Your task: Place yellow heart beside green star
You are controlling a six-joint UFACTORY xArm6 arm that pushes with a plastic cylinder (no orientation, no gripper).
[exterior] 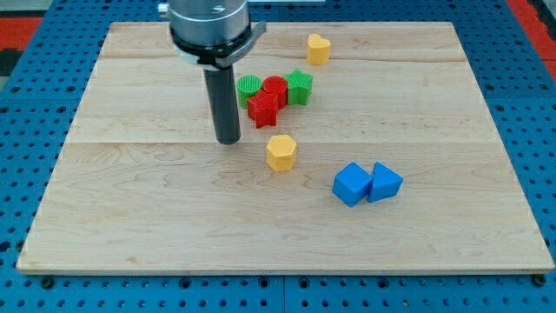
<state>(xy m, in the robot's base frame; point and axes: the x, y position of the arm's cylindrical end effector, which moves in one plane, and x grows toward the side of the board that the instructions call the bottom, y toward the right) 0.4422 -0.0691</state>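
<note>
- Tip [228,140] down on the board [122,217], at about 8 o'clock from the cluster, touching nothing. No jaws on this rig, just a bare rod, so nothing is clamped.
- Yellow heart [319,49] sits alone near the top edge, at 1 o'clock from the green star [299,87], near but apart.
- Star is packed against a red block [274,89]; red star [262,108] and another green block [249,87] are on the same clump.
- Risk: the rod is on the wrong side of the clump. A straight run to the heart likely ploughs through it and drags the star off.
- Risk: an off-centre push may spin the heart away.
- Yellow block [281,152] at 4 o'clock from the tip could be mistaken for the target.
- Two blue blocks [367,183] are well clear.
- Rod's mount is cut off at the top; the red and green blocks are cylinders.
</note>
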